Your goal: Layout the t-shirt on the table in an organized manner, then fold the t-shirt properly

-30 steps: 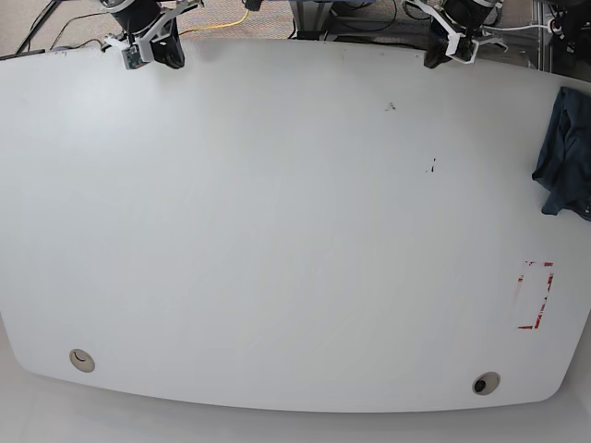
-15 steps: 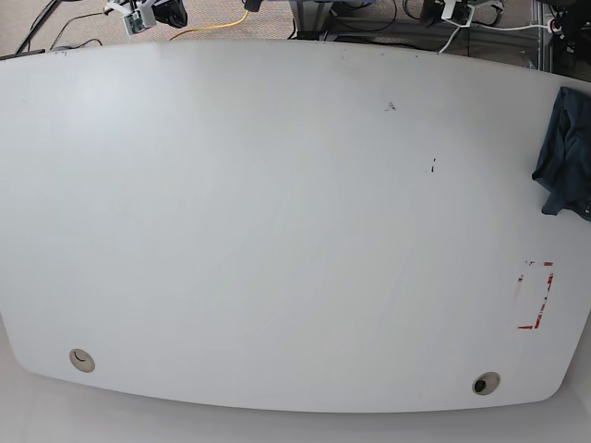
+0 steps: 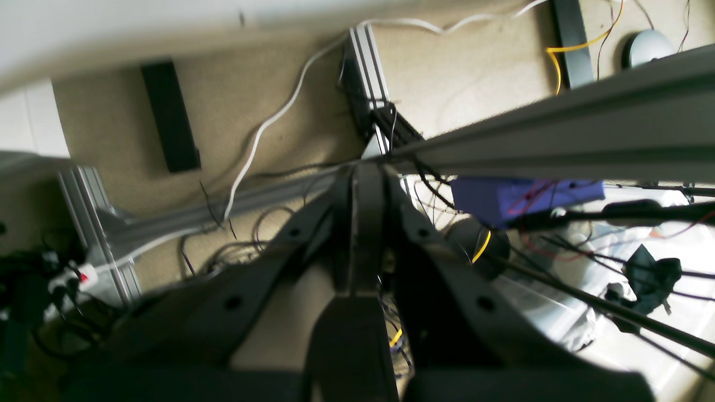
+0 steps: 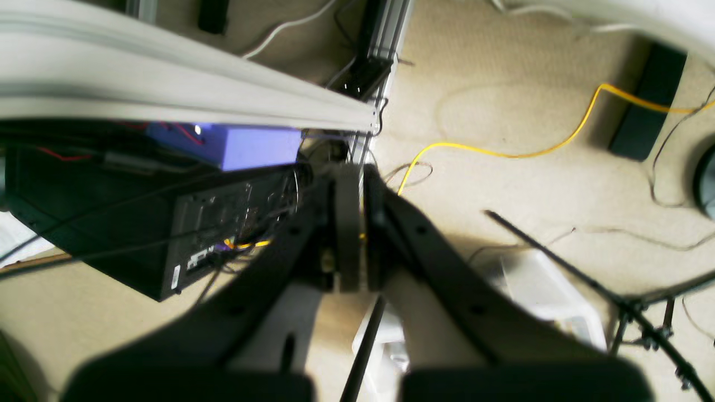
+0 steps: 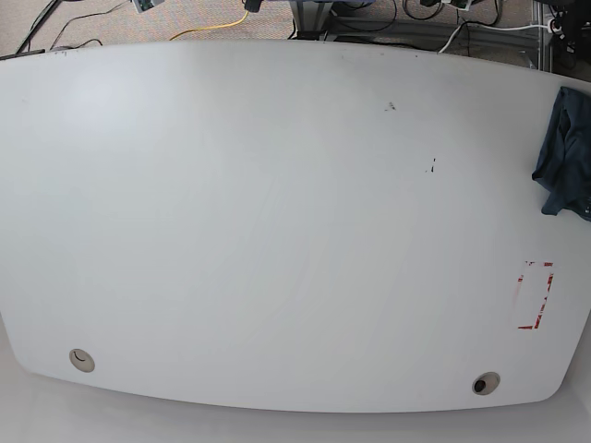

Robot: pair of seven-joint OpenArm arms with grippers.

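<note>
Both grippers, left gripper (image 3: pixel 366 223) and right gripper (image 4: pixel 349 223), closed empty, well apart from the t-shirt (image 5: pixel 565 152).

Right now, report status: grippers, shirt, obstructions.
Left gripper shut, empty, behind the table. Right gripper shut, empty, same. T-shirt bunched at the table edge on the left arm's side, part out of frame. Nothing blocking it.

The big white bench (image 5: pixel 277 221) has round corners and two round holes near its front edge, one on the left (image 5: pixel 82 360) and one on the right (image 5: pixel 486 383). A dark blue t-shirt (image 5: pixel 568 152) lies bunched up at the right edge. Close to that edge there is also a red dashed box mark (image 5: pixel 536 295), and a few tiny dark specks (image 5: pixel 431 167) sit nearer the middle.
</note>
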